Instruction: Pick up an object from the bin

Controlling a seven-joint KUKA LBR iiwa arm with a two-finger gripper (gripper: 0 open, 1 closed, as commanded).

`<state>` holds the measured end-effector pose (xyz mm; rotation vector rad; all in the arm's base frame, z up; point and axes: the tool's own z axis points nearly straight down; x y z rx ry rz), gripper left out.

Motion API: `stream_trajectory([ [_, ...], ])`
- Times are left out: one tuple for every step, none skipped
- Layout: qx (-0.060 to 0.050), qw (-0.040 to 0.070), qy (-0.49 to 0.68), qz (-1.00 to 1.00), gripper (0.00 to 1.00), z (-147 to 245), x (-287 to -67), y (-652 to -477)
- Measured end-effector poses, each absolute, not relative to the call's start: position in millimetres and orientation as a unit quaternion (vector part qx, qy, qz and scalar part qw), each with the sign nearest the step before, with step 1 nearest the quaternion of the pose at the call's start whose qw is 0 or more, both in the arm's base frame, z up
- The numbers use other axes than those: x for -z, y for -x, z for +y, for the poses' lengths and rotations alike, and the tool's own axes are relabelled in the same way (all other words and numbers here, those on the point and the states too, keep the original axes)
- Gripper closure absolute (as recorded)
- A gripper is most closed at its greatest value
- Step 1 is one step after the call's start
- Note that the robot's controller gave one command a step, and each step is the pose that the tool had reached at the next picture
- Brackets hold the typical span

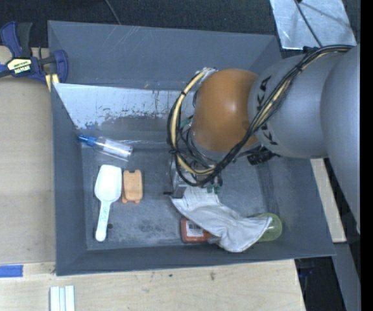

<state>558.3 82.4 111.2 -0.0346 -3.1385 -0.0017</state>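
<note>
My gripper (175,181) hangs below the arm's wrist in the middle of the bin, its lower end right at the upper left edge of a crumpled white cloth (220,220). Partly under the cloth's lower left side lies a brown packet (191,230). A tan sponge block (132,186) rests on the floor a short way to the gripper's left. Beside that block is a white plastic scoop (106,196) with its handle pointing to the front.
A clear tube with a blue cap (106,146) lies at the back left of the floor. A green round thing (273,228) pokes out from under the cloth's right end. The arm and its cables cover the bin's back right part.
</note>
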Motion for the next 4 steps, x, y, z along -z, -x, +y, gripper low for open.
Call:
stream_trajectory([
  [0.0,-0.001,-0.021,-1.0,1.0,36.0,-153.7,-588.2],
  [0.0,0.0,-0.059,-0.998,0.0,69.9,-148.7,-550.6],
  [0.0,-0.001,-0.058,-0.998,0.0,68.1,-149.2,-552.4],
  [0.001,-0.006,-0.058,-0.998,0.0,27.0,-103.8,-568.2],
])
